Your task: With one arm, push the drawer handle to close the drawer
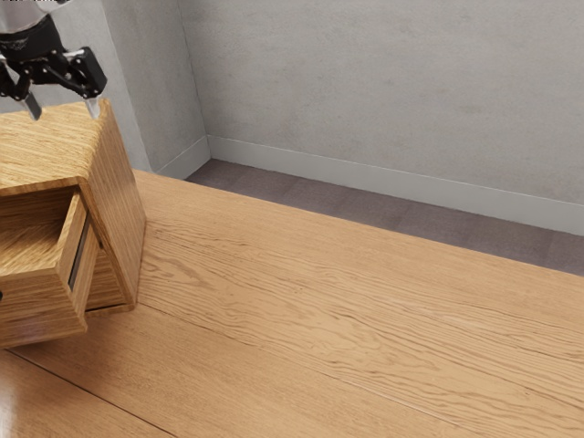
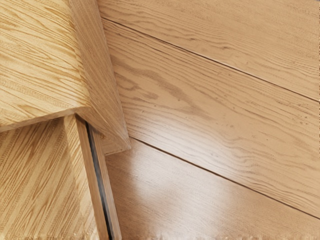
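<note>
Exterior view: the black two-finger gripper (image 1: 65, 114) has its fingers spread well apart, nothing pinched between them, up by the top of the wooden cabinet (image 1: 46, 137). Below it, at the exterior view's left, the wooden drawer (image 1: 41, 306) sticks out, plainly open, a dark bit of drawer handle (image 1: 1, 296) peeking in. From the wrist view, I see its dark side rail (image 2: 98, 177) beyond the cabinet's edge, above the wooden table (image 2: 210, 115).

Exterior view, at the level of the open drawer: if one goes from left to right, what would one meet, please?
Drawer's front → drawer's outer side → cabinet's side wall → wooden tabletop.
</note>
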Tool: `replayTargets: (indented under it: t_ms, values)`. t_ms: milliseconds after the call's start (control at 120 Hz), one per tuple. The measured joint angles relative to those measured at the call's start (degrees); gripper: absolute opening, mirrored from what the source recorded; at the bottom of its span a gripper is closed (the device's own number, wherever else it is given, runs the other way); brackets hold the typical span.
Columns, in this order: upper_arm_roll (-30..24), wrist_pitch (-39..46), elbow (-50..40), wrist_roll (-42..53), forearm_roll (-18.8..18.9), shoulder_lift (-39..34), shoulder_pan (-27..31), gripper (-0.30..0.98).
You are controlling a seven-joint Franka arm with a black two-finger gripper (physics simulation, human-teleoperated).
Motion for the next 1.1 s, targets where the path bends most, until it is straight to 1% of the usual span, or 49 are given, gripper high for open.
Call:
replayTargets:
  t_ms: [200,350,383,458,542,617,683,717,792,933,1000,1100]
  values:
    - [-4.3,-1.3,-6.7,-0.2,-0.2,-4.6,0.4,0.69]
    - [-5.3,1.1,-25.6,-1.4,-0.3,-22.6,0.6,0.69]
    - [-5.4,1.6,-29.0,-2.2,-0.3,-26.1,0.7,0.63]
    - [-5.8,1.5,-33.1,-5.3,-0.3,-32.2,1.6,0.42]
    - [-6.2,1.4,-36.3,-9.2,-0.3,-35.7,4.1,0.21]
    - [-6.3,1.5,-38.8,-13.1,-1.1,-37.9,5.4,0.1]
    - [-6.3,1.3,-42.8,-16.3,-1.6,-43.9,5.8,0.04]
    - [-6.2,1.1,-44.2,-17.8,-1.8,-46.0,7.7,0.01]
    - [-6.2,0.9,-45.6,-20.5,-2.0,-47.5,12.6,-0.03]
    - [-6.2,0.6,-46.6,-24.0,-2.2,-47.8,18.8,-0.07]
    - [-6.1,0.4,-47.0,-24.5,-1.6,-48.1,20.1,-0.08]
    - [-5.9,0.5,-48.5,-23.3,1.2,-49.1,20.6,-0.09]
